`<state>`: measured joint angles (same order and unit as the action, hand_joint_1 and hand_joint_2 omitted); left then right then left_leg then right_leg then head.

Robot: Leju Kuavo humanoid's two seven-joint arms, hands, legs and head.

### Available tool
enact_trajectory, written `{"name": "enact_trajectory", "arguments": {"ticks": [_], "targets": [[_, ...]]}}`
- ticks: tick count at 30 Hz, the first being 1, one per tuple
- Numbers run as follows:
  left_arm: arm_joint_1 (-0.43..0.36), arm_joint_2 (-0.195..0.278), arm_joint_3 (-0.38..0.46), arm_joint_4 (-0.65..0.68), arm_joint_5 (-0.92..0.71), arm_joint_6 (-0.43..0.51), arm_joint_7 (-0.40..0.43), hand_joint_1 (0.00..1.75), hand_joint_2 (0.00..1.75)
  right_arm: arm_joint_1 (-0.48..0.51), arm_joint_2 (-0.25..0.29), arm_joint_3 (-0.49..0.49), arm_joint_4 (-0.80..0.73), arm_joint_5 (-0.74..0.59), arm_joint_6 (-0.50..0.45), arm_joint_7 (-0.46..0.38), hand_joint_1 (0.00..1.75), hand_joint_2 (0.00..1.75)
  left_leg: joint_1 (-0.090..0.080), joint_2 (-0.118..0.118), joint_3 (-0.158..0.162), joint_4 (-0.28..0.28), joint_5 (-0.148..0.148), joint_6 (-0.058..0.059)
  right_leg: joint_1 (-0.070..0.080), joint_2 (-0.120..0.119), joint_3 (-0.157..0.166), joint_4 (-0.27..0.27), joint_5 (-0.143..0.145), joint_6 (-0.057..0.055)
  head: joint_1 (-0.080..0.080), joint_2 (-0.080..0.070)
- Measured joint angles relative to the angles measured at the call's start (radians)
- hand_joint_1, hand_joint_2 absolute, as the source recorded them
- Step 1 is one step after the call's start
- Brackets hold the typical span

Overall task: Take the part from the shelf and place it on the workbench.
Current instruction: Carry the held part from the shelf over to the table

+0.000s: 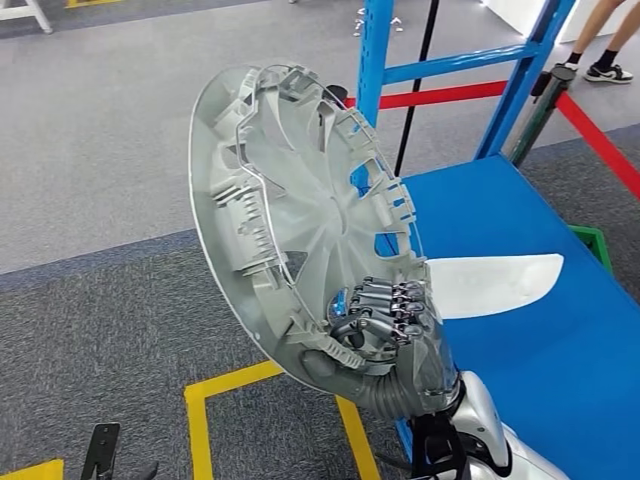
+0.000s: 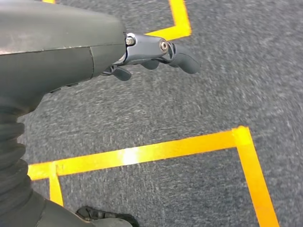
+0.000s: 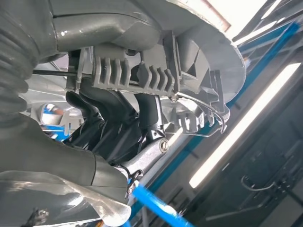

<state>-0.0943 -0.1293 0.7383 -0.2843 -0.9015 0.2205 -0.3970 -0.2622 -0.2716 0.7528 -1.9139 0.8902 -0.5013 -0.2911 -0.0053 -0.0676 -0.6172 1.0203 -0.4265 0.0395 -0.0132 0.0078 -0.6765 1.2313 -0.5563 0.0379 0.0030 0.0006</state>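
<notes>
A large silver wheel cover, the part, is tilted up in the air with its ribbed inner side toward me. My right hand grips its lower rim, fingers curled over the edge. The right wrist view shows the dark fingers wrapped round the cover's ribbed rim. The blue shelf lies to the right, partly behind the cover. My left hand hangs over the grey carpet with its fingers slightly curled and nothing in it.
The blue shelf frame has a red barrier belt strung behind it. Yellow tape lines mark the grey carpet. A person's legs stand at the far right. A dark tripod leg leans by the shelf.
</notes>
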Motion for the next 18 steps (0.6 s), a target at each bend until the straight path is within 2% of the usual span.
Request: {"name": "enact_trajectory", "arguments": {"ticks": [1,2,3,4,6,7,8,10,11,12,13,14,15,16,18], "targets": [[0.000,0.000,0.000,0.000,0.001,0.000,0.000,0.00,1.75,0.000,0.000,0.000,0.000,0.000,0.000,0.000,1.75,1.75,0.002,-0.015,0.000,0.004,-0.003,-0.004,-0.004,0.020,0.026,-0.067,0.039,0.001,0.000,0.000],[-0.001,0.000,0.000,0.000,0.002,0.000,0.000,0.00,1.75,0.000,0.000,0.000,0.001,-0.001,0.000,0.000,1.75,1.75,0.003,-0.028,-0.003,0.010,-0.005,-0.009,-0.008,0.045,0.053,-0.129,0.064,0.001,0.000,0.000],[-0.001,0.000,0.000,0.000,0.003,0.001,0.000,0.00,1.75,-0.001,0.000,0.001,0.001,-0.001,0.000,-0.001,1.75,1.75,0.004,-0.040,-0.008,0.015,-0.006,-0.014,-0.011,0.065,0.073,-0.169,0.074,0.000,0.000,0.000],[-0.001,0.000,0.000,0.000,0.004,0.002,0.000,0.00,1.75,-0.002,0.001,0.002,0.002,-0.002,0.000,-0.001,1.75,1.75,0.006,-0.051,-0.014,0.017,-0.006,-0.020,-0.011,0.078,0.083,-0.186,0.072,-0.002,-0.001,0.000],[0.003,0.002,0.000,0.000,0.007,0.003,0.000,0.00,1.75,-0.004,0.003,0.003,0.003,-0.002,0.002,-0.002,1.75,1.75,0.010,-0.070,-0.022,0.017,-0.001,-0.031,-0.009,0.064,0.090,-0.193,0.069,-0.010,-0.002,0.000],[0.006,0.002,0.000,0.000,0.007,0.003,0.000,0.00,1.75,-0.005,0.004,0.003,0.003,-0.002,0.003,-0.002,1.75,1.75,0.009,-0.061,-0.025,0.022,-0.004,-0.036,-0.009,0.052,0.093,-0.196,0.071,-0.015,-0.003,0.000],[0.006,0.002,0.000,0.000,0.008,0.003,0.000,0.00,1.75,-0.006,0.005,0.003,0.003,-0.002,0.004,-0.003,1.75,1.75,0.007,-0.037,-0.033,0.041,-0.016,-0.042,-0.010,0.038,0.097,-0.200,0.071,-0.021,-0.005,0.000],[0.003,0.001,-0.001,0.000,0.009,0.003,0.000,0.00,1.75,-0.007,0.006,0.003,0.003,-0.002,0.006,-0.003,1.75,1.75,0.006,0.027,-0.078,0.138,-0.067,-0.051,-0.007,0.007,0.106,-0.204,0.069,-0.033,-0.010,0.000],[0.001,0.001,-0.001,0.000,0.010,0.003,0.000,0.00,1.75,-0.007,0.006,0.003,0.004,-0.002,0.006,-0.004,1.75,1.75,0.008,0.045,-0.110,0.207,-0.098,-0.055,-0.004,-0.010,0.108,-0.204,0.067,-0.037,-0.011,0.000],[0.001,0.001,-0.001,0.000,0.010,0.003,0.000,0.00,1.75,-0.006,0.007,0.003,0.004,-0.002,0.006,-0.004,1.75,1.75,0.010,0.051,-0.139,0.265,-0.119,-0.057,-0.002,-0.025,0.109,-0.204,0.065,-0.038,-0.011,0.000],[0.002,0.001,-0.001,0.000,0.011,0.003,0.000,0.00,1.75,-0.006,0.007,0.003,0.005,-0.002,0.006,-0.004,1.75,1.75,0.012,0.053,-0.153,0.295,-0.123,-0.058,-0.001,-0.039,0.111,-0.204,0.063,-0.039,-0.011,0.000],[0.004,0.001,-0.001,0.000,0.012,0.003,0.000,0.00,1.75,-0.006,0.008,0.003,0.006,-0.002,0.005,-0.004,1.75,1.75,0.012,0.055,-0.148,0.285,-0.108,-0.057,0.000,-0.053,0.114,-0.204,0.060,-0.039,-0.011,0.000],[0.005,0.001,-0.001,0.000,0.012,0.003,0.000,0.00,1.75,-0.006,0.008,0.003,0.006,-0.002,0.005,-0.004,1.75,1.75,0.012,0.060,-0.123,0.239,-0.078,-0.054,0.002,-0.066,0.118,-0.204,0.057,-0.038,-0.011,0.000],[0.006,0.001,-0.001,0.000,0.012,0.003,0.000,0.00,1.75,-0.006,0.009,0.003,0.006,-0.002,0.005,-0.004,1.75,1.75,0.010,0.075,-0.086,0.169,-0.043,-0.050,0.003,-0.079,0.123,-0.204,0.053,-0.037,-0.011,0.000],[0.004,0.002,-0.001,0.000,0.013,0.003,0.000,0.00,1.75,-0.007,0.009,0.003,0.006,-0.002,0.005,-0.004,1.75,1.75,-0.003,0.115,-0.026,0.054,-0.009,-0.037,0.008,-0.101,0.130,-0.205,0.046,-0.031,-0.011,0.000]]}}
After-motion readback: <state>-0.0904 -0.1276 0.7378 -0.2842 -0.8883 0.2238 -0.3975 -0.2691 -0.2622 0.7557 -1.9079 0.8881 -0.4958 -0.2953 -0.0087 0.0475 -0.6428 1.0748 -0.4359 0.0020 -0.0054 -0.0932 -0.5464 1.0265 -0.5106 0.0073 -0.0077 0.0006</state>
